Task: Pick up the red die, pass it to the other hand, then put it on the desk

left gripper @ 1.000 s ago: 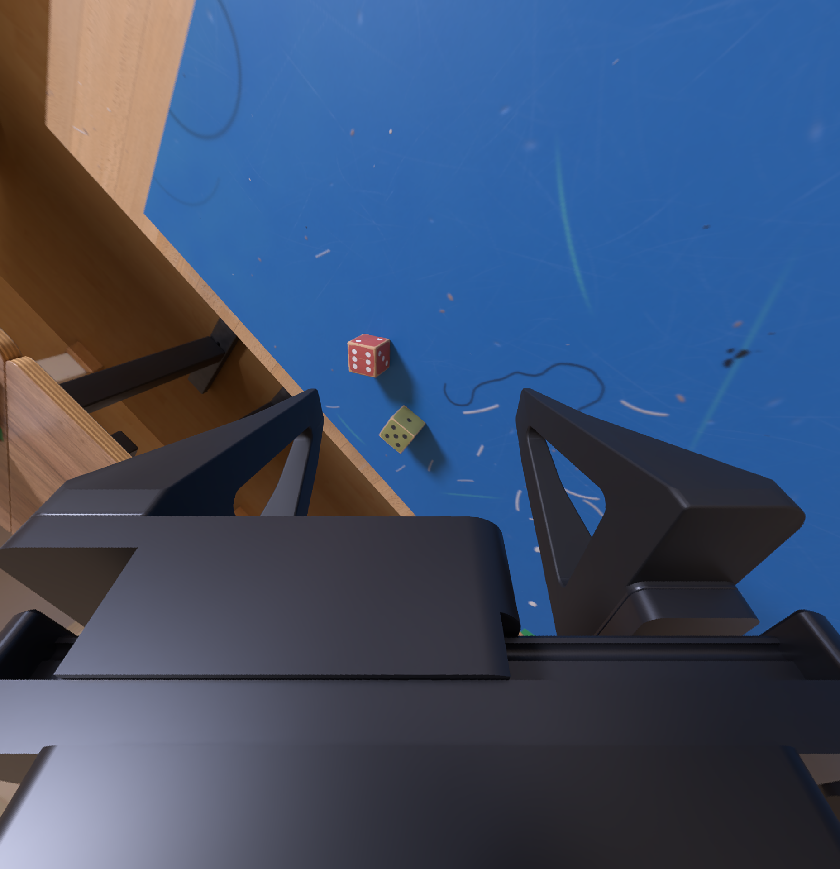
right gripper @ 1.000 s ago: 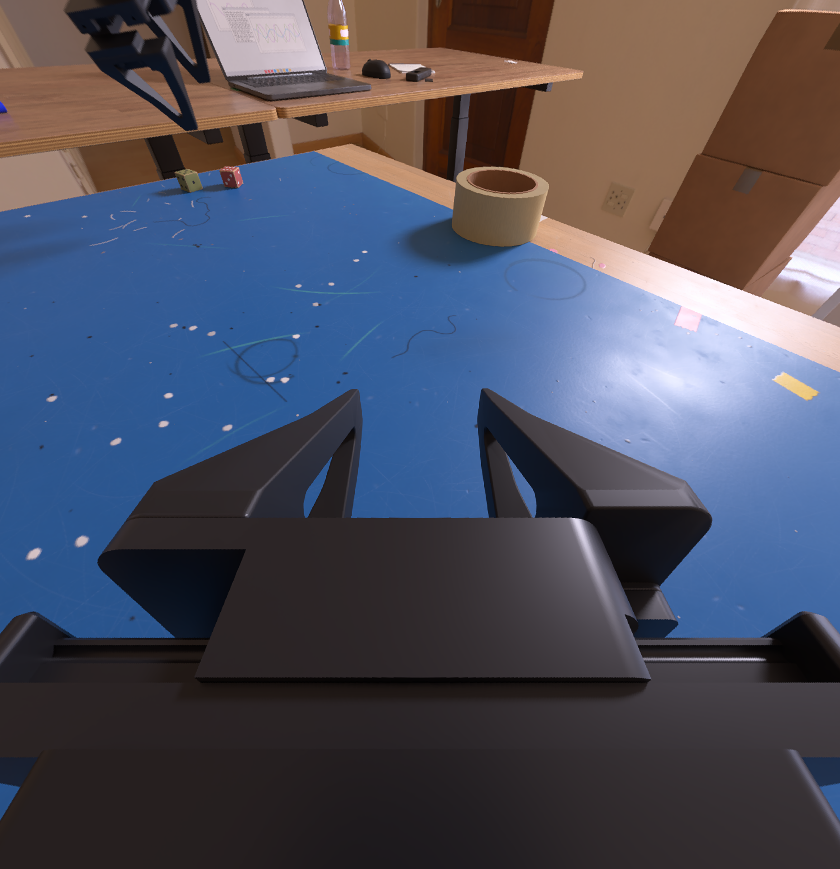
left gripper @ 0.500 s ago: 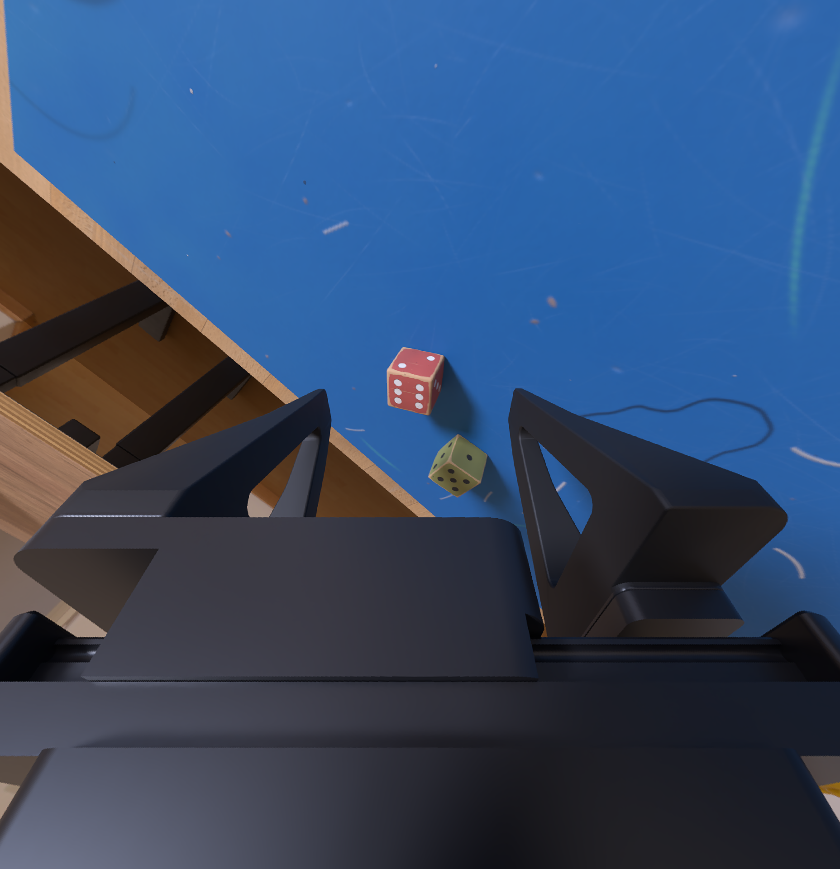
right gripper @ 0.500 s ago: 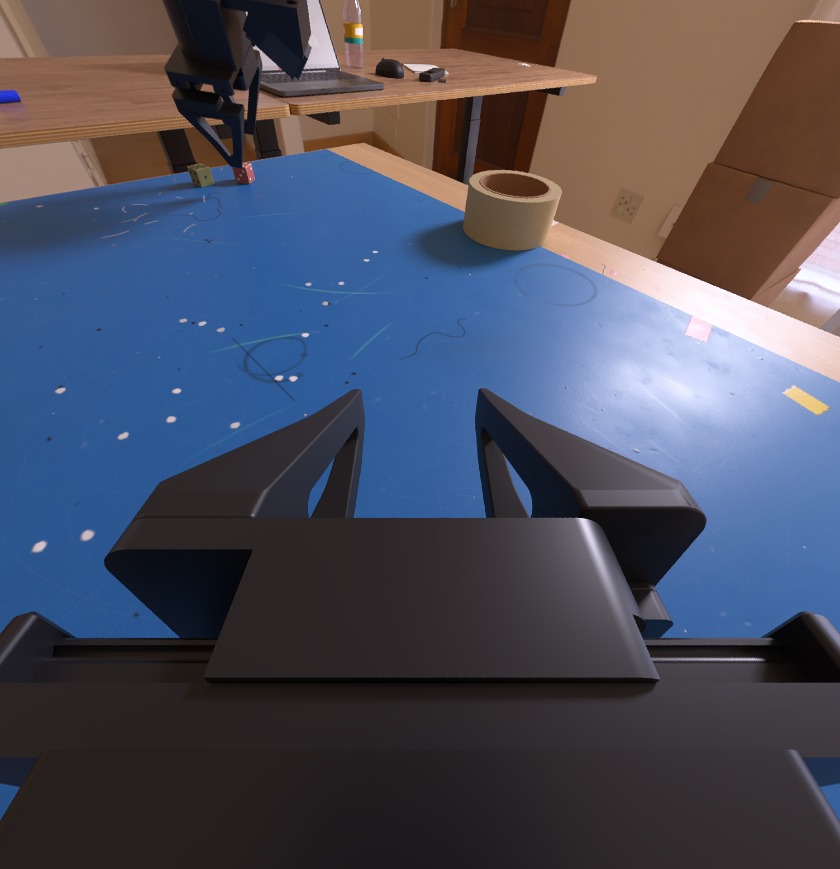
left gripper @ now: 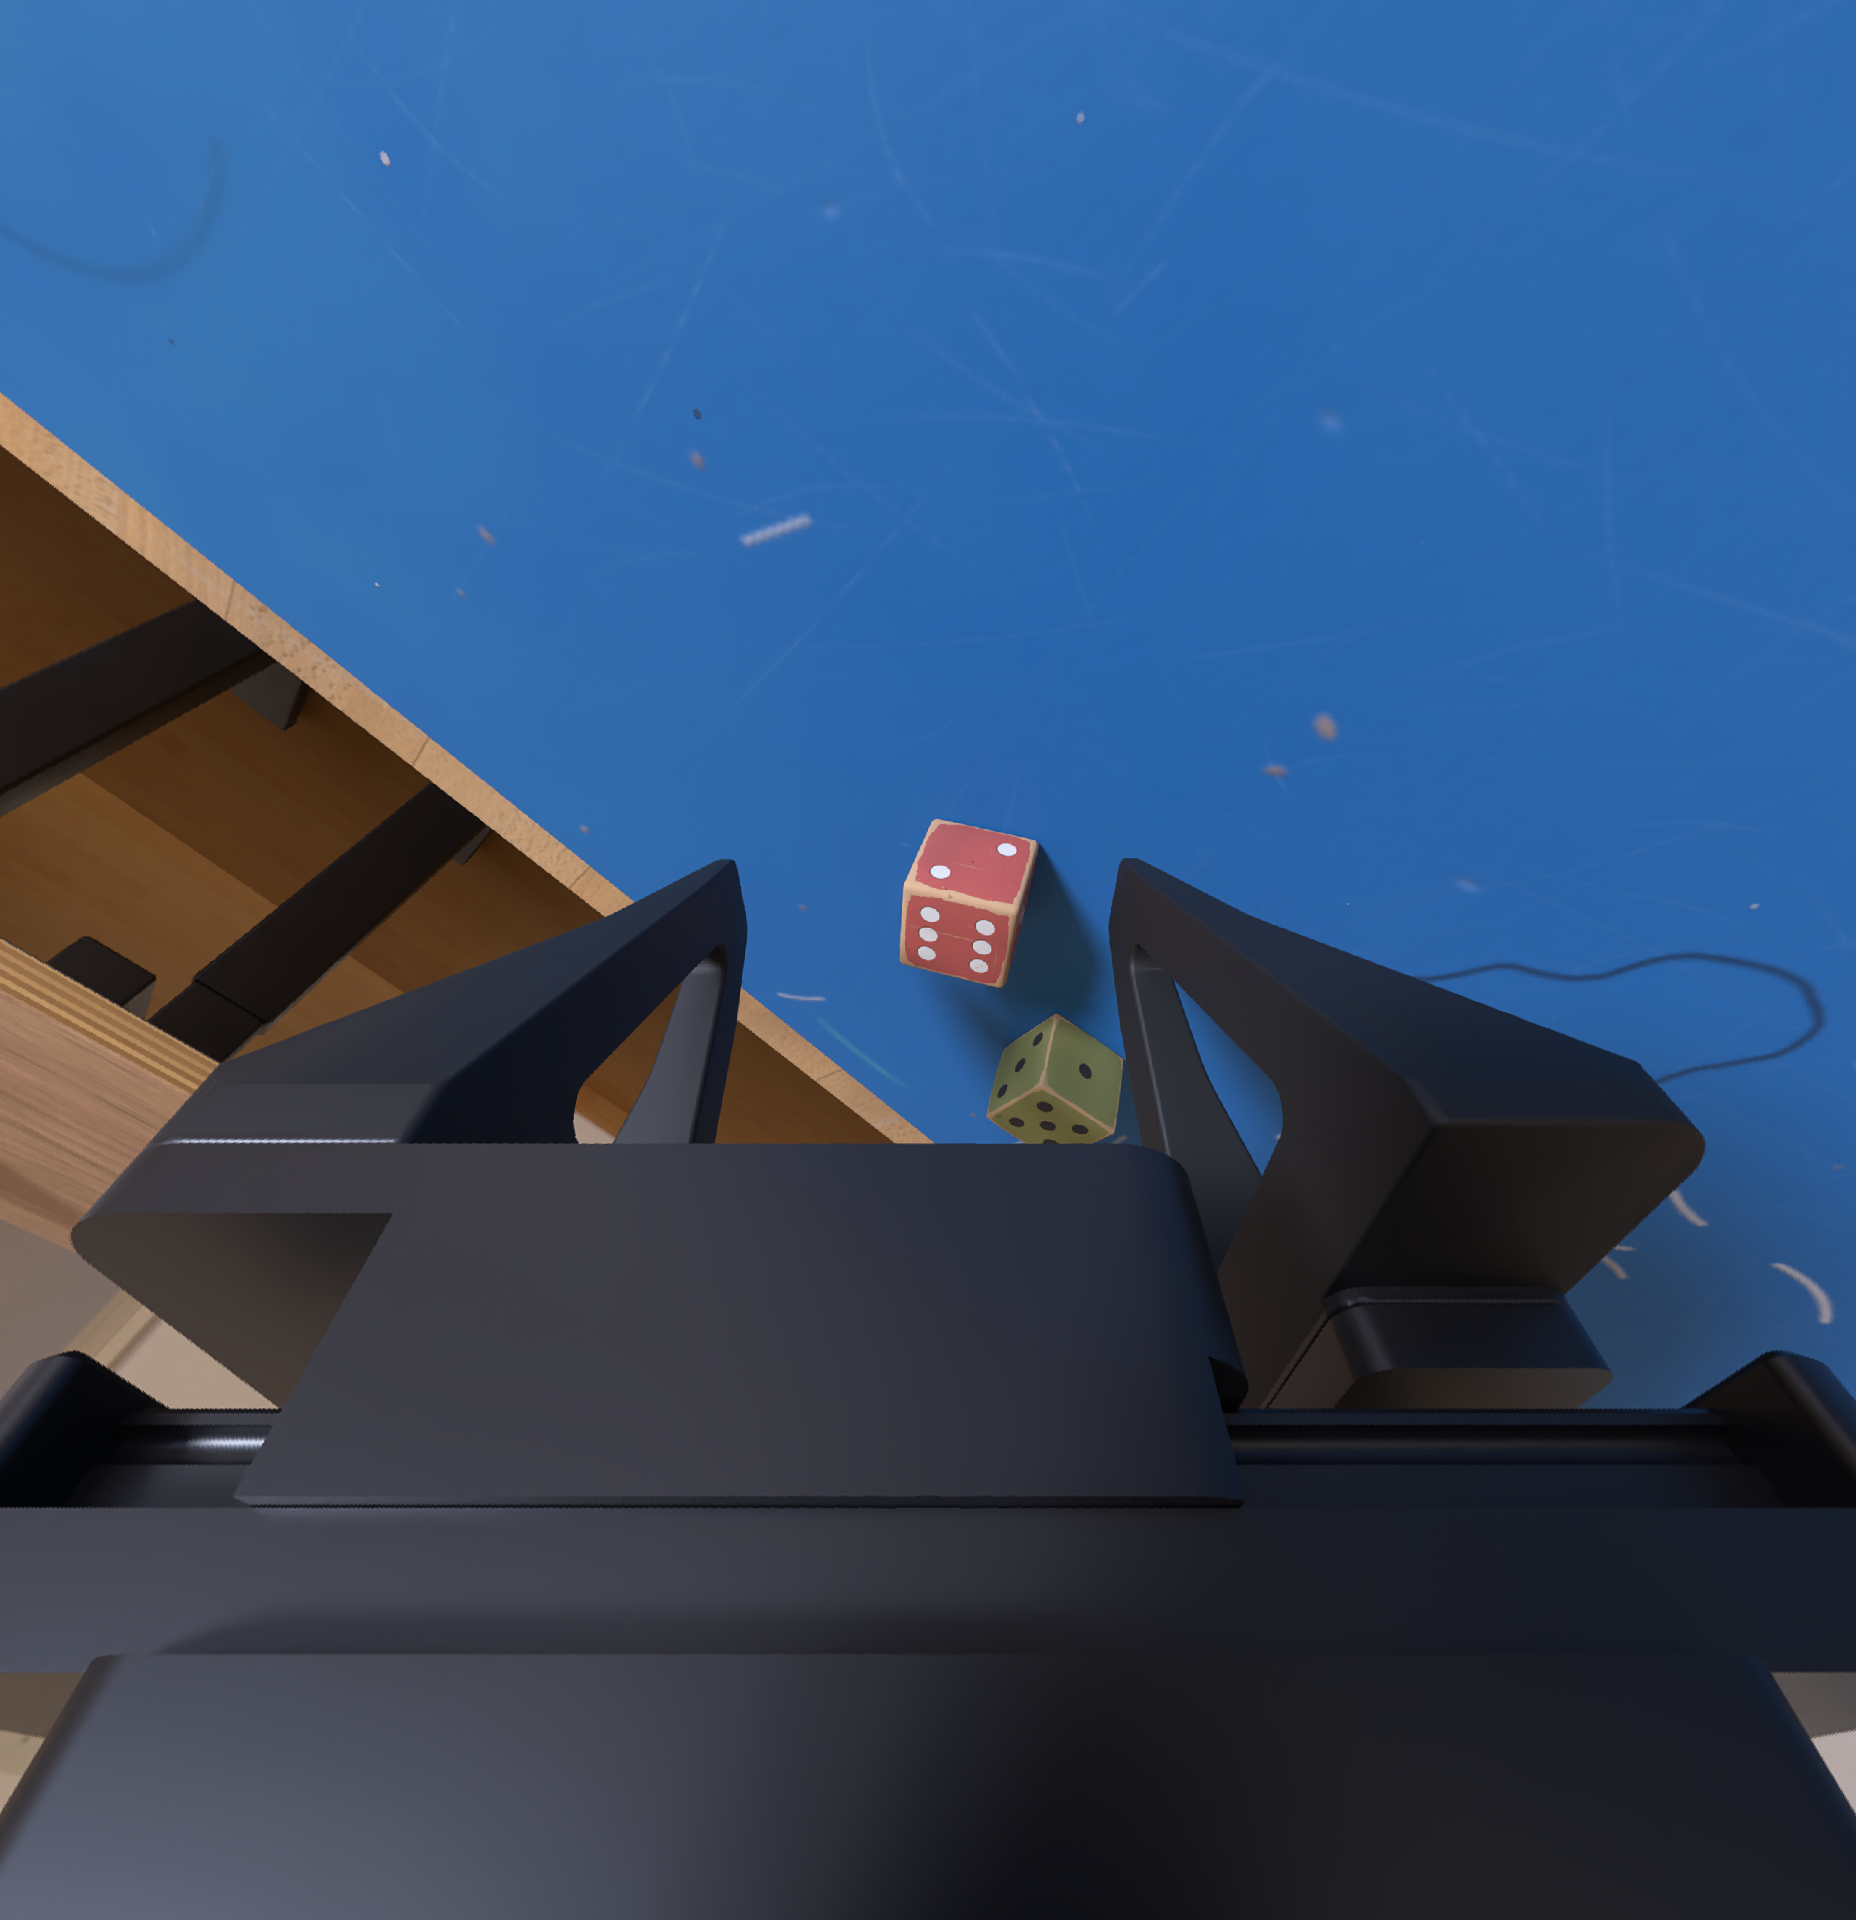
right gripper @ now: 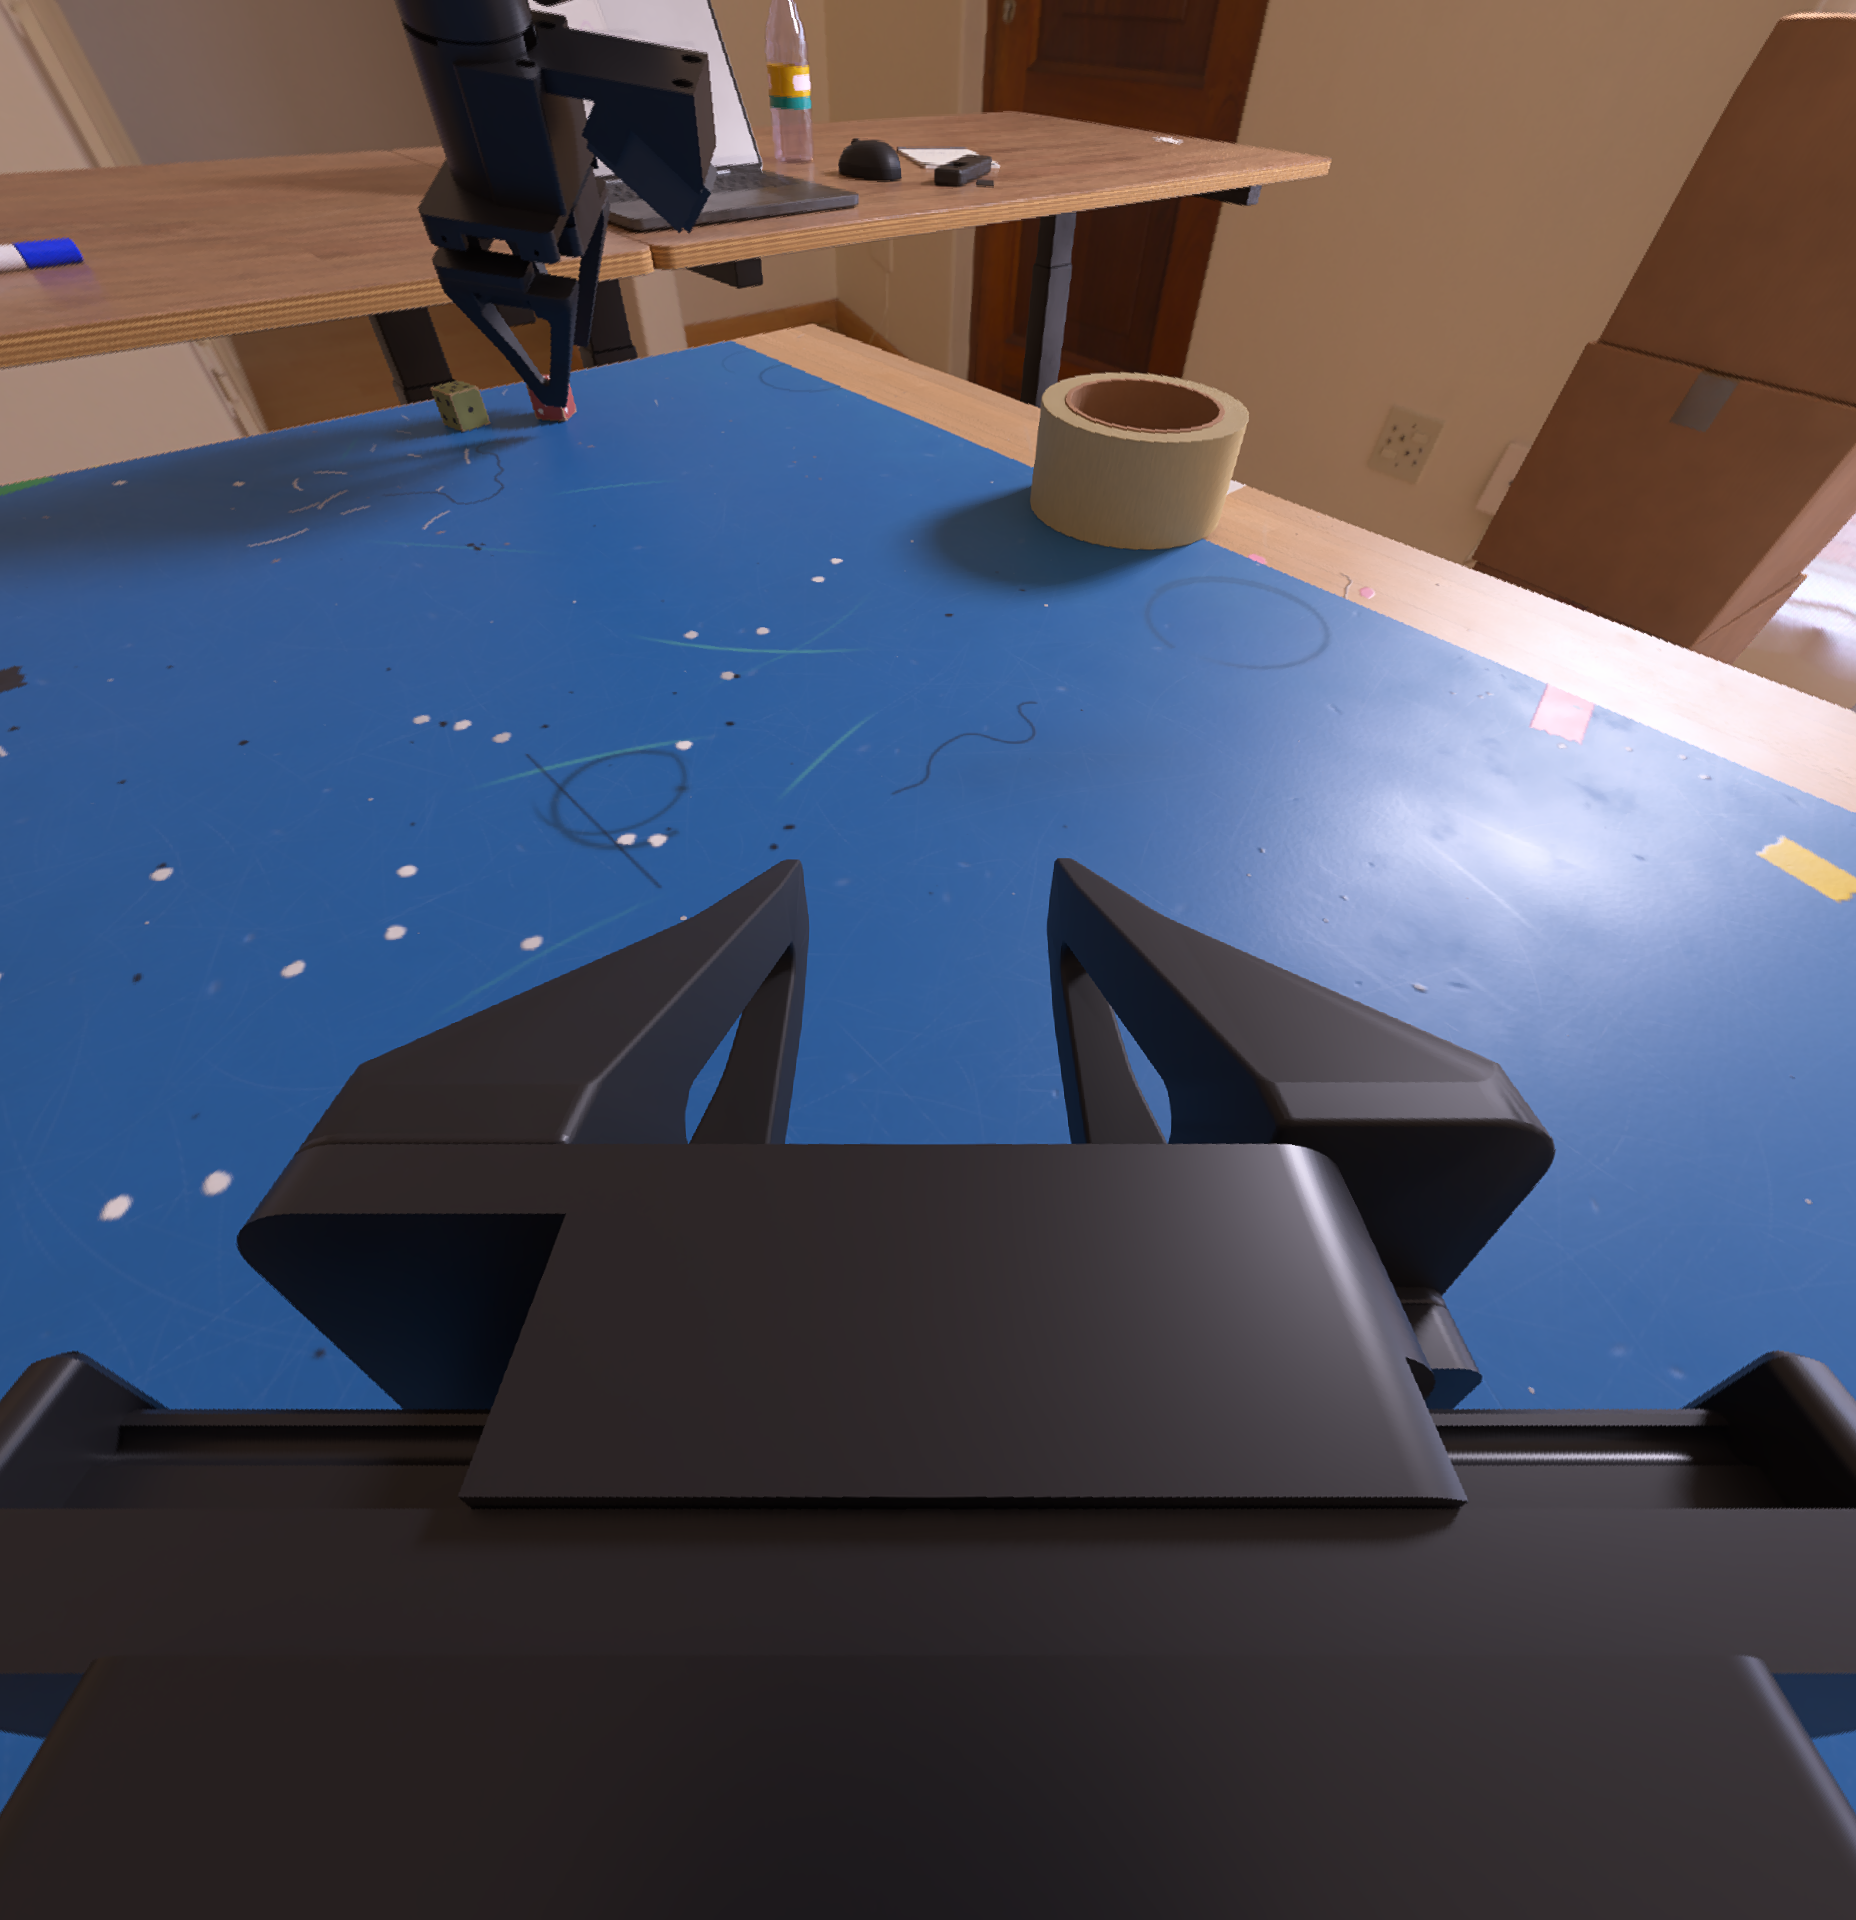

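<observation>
The red die [left gripper: 968, 902] lies on the blue desk mat [left gripper: 1111, 364], close to the mat's wooden edge. My left gripper [left gripper: 924, 868] is open and low over it, with the die between the two fingertips and untouched. In the right wrist view the left gripper [right gripper: 550, 390] stands far off at the mat's back edge, its fingers around the red die [right gripper: 553, 408], which is partly hidden. My right gripper [right gripper: 924, 868] is open and empty above the middle of the mat [right gripper: 1007, 675].
An olive-green die [left gripper: 1057, 1081] sits just beside the red one, near my left gripper's right finger; it also shows in the right wrist view [right gripper: 459, 404]. A roll of tan tape [right gripper: 1140, 457] stands at the mat's right edge. Wooden desks and cardboard boxes lie beyond.
My left gripper has dropped toward the mat and shifted until the red die sits between its open fingers. The right gripper has barely moved.
</observation>
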{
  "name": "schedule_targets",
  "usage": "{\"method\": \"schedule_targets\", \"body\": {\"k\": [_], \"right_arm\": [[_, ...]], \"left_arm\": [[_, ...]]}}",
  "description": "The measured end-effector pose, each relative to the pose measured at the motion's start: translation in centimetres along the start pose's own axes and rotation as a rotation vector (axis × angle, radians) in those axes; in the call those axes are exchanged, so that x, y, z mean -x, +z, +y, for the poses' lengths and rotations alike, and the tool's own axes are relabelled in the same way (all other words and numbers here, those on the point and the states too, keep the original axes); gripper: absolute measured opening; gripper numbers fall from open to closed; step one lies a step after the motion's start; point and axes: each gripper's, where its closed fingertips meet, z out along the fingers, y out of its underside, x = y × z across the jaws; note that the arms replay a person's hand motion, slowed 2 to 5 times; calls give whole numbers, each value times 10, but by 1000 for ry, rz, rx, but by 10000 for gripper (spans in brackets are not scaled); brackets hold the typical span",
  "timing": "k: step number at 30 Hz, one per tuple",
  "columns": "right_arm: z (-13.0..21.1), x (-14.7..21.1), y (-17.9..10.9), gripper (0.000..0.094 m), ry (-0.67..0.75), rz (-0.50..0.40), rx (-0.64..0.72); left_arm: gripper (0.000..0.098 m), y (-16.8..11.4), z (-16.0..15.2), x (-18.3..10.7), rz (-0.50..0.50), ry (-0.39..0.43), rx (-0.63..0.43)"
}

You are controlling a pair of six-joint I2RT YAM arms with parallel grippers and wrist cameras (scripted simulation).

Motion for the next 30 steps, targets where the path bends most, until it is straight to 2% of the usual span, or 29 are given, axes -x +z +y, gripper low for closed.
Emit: {"method": "schedule_targets", "body": {"k": [11, 17, 25, 30], "right_arm": [[0, 0, 0, 391, 0, -2, 0], [1, 1, 0, 391, -1, -5, 4], [2, 1, 1, 390, -5, -7, 10], [2, 2, 1, 388, -6, -8, 10]], "left_arm": [[524, 10, 6, -2, -1, 18, 60], [353, 12, 8, -4, -14, 37, 85], [230, 11, 10, -6, -23, 54, 112], [225, 3, 11, -10, -17, 53, 97]]}}
